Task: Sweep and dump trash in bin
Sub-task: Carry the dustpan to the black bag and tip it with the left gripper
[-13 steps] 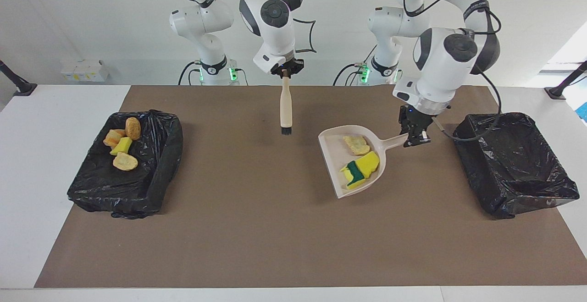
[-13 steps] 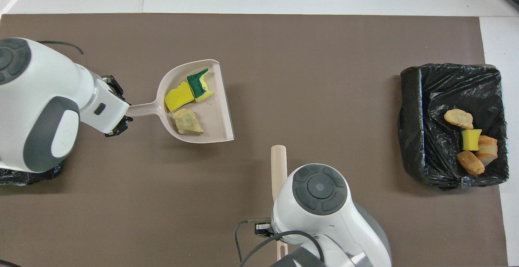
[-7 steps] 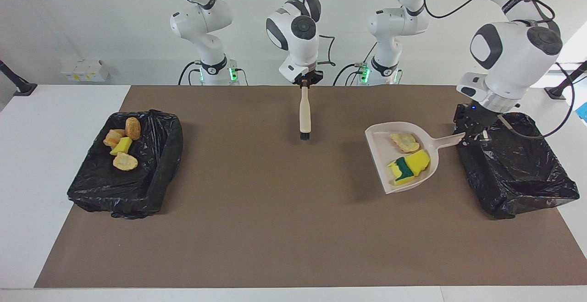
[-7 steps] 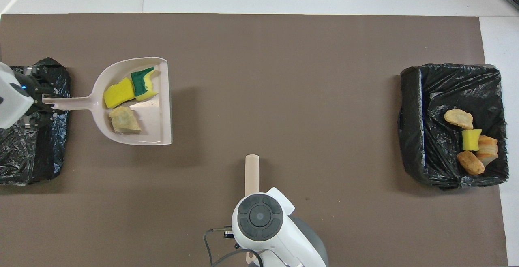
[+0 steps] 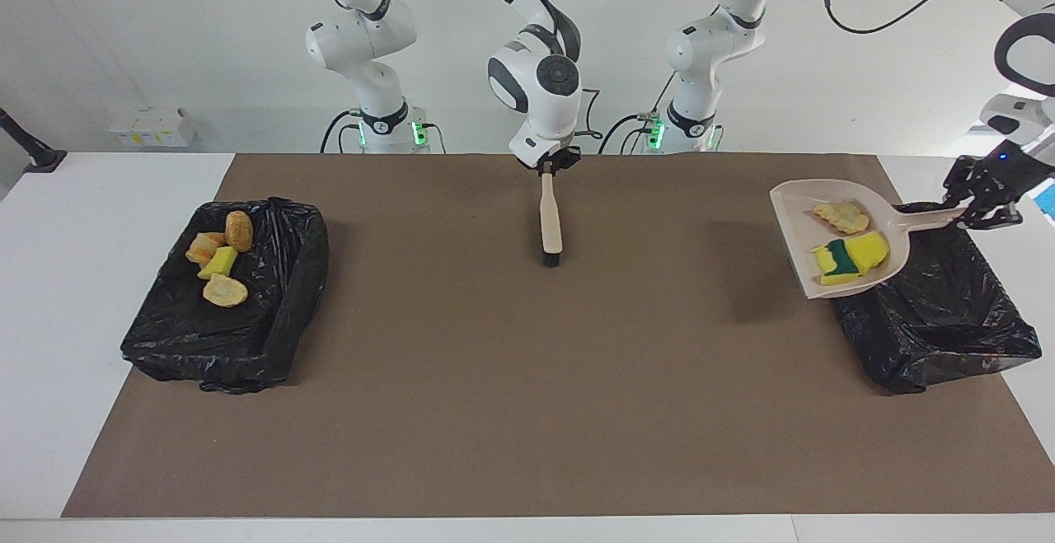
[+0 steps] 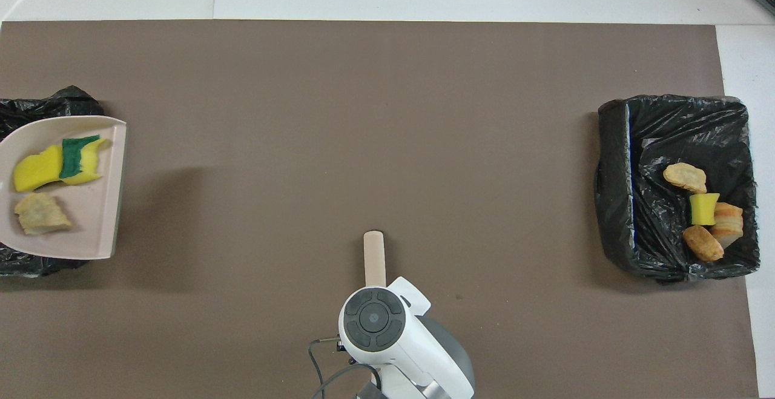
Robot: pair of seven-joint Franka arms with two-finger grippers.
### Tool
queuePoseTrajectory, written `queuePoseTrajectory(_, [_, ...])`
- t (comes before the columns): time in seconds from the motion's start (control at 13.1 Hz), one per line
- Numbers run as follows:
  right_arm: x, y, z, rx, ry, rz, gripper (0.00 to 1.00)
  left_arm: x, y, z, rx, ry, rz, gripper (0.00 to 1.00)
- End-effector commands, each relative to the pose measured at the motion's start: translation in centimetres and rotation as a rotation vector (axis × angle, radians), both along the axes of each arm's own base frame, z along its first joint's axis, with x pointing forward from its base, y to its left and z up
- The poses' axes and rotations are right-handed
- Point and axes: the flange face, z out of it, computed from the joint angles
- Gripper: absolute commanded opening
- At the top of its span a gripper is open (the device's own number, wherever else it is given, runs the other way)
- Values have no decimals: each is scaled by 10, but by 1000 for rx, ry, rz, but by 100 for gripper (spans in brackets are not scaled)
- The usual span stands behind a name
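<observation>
My left gripper (image 5: 971,207) is shut on the handle of a beige dustpan (image 5: 795,213), which hangs roughly level over the edge of a black-lined bin (image 5: 948,312) at the left arm's end of the table. In the pan lie trash pieces: a tan chunk (image 5: 841,215) and yellow-green sponge pieces (image 5: 849,257). In the overhead view the dustpan (image 6: 91,229) shows the sponge pieces (image 6: 57,166) and the chunk (image 6: 39,220). My right gripper (image 5: 550,168) is shut on a brush (image 5: 550,217) that hangs bristles down over the mat in front of the robots.
A second black-lined bin (image 5: 264,320) at the right arm's end holds several trash pieces (image 5: 218,267). A brown mat (image 5: 494,378) covers the table between the bins. The overhead view shows that bin (image 6: 617,175) and the brush handle (image 6: 374,253).
My left arm carried the loaded dustpan from the middle of the mat toward its own end and lifted it over the bin there. My right arm lowered the brush and moved it a little toward the left arm's end.
</observation>
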Motion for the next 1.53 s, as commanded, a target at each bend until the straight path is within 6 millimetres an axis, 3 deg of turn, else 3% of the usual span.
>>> queuePoseTrajectory(0.0, [0, -2, -2, 11, -19, 41, 0, 9, 32, 22, -12, -26, 5, 0])
queuePoseTrajectory(0.15, [7, -2, -5, 32, -31, 14, 0, 4, 66, 49, 47, -114, 63, 0])
queuePoseTrajectory(0.23, [10, -4, -7, 33, -27, -7, 0, 1, 81, 49, 61, -130, 86, 0])
queuePoseTrajectory(0.61, [15, -5, -9, 48, -19, -50, 0, 13, 84, 76, 427, -162, 6, 0])
queuePoseTrajectory(0.69, [15, -5, -9, 50, -21, -49, 24, 14, 73, 70, 469, -155, -21, 0])
queuePoseTrajectory(0.76, [17, -4, -8, 52, -21, -42, 82, 9, 69, 65, 489, -159, -37, 0])
queuePoseTrajectory(0.84, [20, -3, -7, 56, -28, -32, 100, 2, 63, 56, 518, -165, -44, 0])
queuePoseTrajectory(1.15, [55, -16, -9, 18, -73, -20, 100, -16, 19, 30, 731, -207, -57, 0])
queuePoseTrajectory(1.22, [68, -22, -7, 0, -103, -9, 100, -12, 5, 29, 747, -201, -89, 0])
queuePoseTrajectory(1.45, [123, -54, 18, 4, -186, -59, 100, -7, -2, 36, 866, -159, -191, 0])
